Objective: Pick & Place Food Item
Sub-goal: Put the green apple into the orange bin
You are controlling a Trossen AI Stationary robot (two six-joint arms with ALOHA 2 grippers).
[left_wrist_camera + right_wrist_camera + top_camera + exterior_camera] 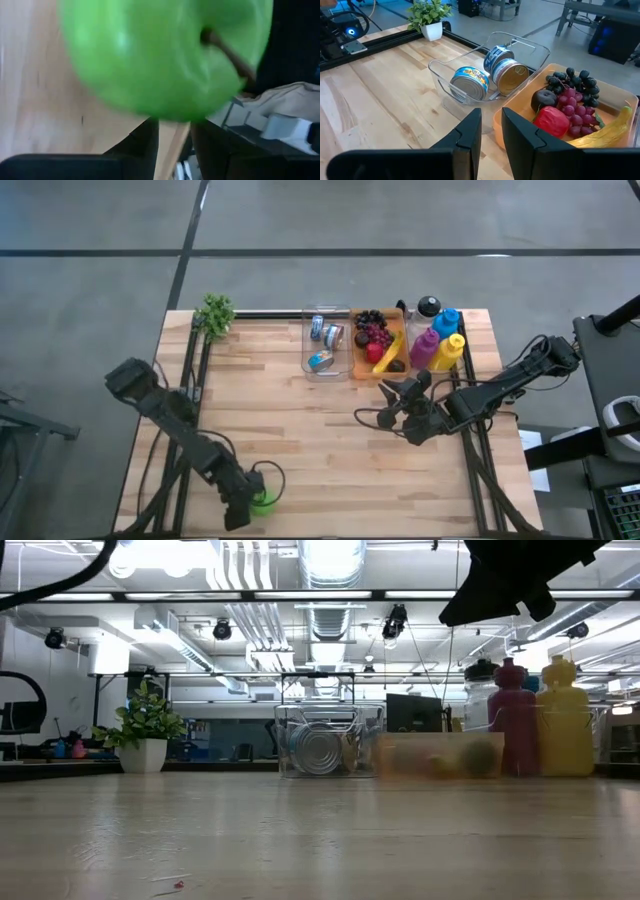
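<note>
A green apple (264, 500) with a brown stem lies on the wood close to the table's near edge; it fills the left wrist view (160, 55). My left gripper (243, 510) is low beside it, fingers (145, 142) nearly together, tips right at the apple (175, 124). My right gripper (385, 410) hovers right of centre, slightly open and empty (491, 117). It faces the orange tray (520, 107) of grapes, a banana and red fruit. My left gripper has its fingertips at the apple's underside (170, 116), as its wrist view shows it. The narrow gap between the fingers holds nothing. The apple hides the tips, so I cannot tell whether they touch it.
A clear bin (326, 343) with cans stands at the far edge beside the orange tray (378, 345). Coloured bottles (440, 340) stand to the right of them and a small potted plant (214, 315) at the far left corner. Bare wood lies in the middle.
</note>
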